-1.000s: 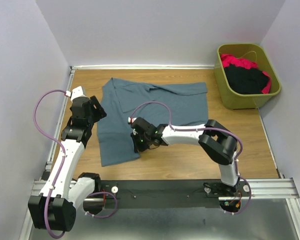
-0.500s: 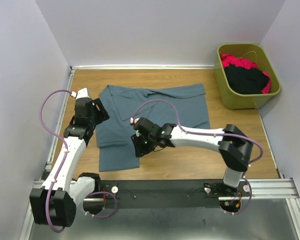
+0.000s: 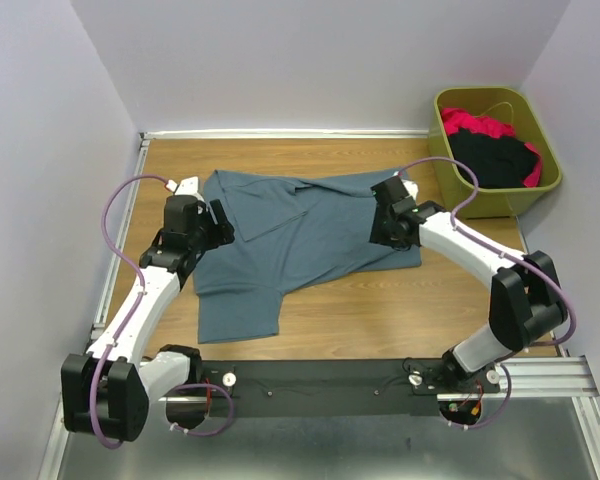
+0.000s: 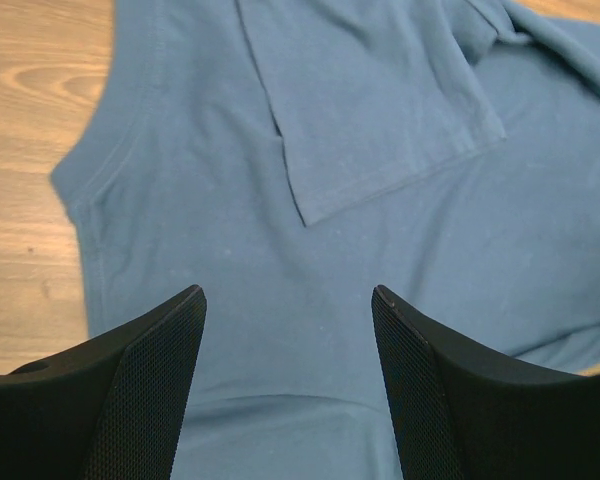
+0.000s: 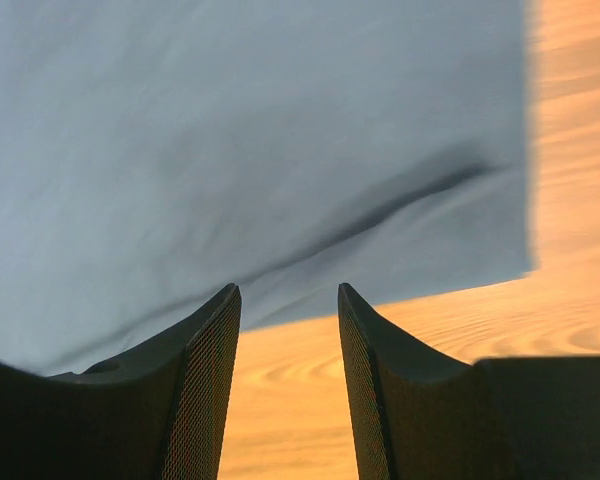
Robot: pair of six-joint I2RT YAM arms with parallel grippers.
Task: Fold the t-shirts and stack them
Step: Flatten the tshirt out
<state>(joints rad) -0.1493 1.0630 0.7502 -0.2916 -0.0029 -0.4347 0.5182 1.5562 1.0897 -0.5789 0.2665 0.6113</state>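
A slate-blue t-shirt (image 3: 300, 230) lies spread on the wooden table, with one sleeve folded onto its body (image 4: 380, 120). My left gripper (image 3: 218, 224) hovers over the shirt's left edge. In the left wrist view (image 4: 288, 292) it is open and empty with blue cloth (image 4: 380, 250) under it. My right gripper (image 3: 386, 220) is over the shirt's right side. In the right wrist view (image 5: 287, 290) it is open and empty, at the shirt's edge (image 5: 230, 130) where cloth meets wood. A black shirt (image 3: 495, 160) and a red-pink shirt (image 3: 475, 125) lie bunched in the bin.
The olive-green bin (image 3: 480, 203) stands at the far right corner. Bare wood (image 3: 380, 310) lies between the shirt and the near rail. White walls close the table on the left, back and right.
My right arm has swung from the shirt's near-left hem across to its right side. My left gripper has moved a little right, onto the shirt's left edge.
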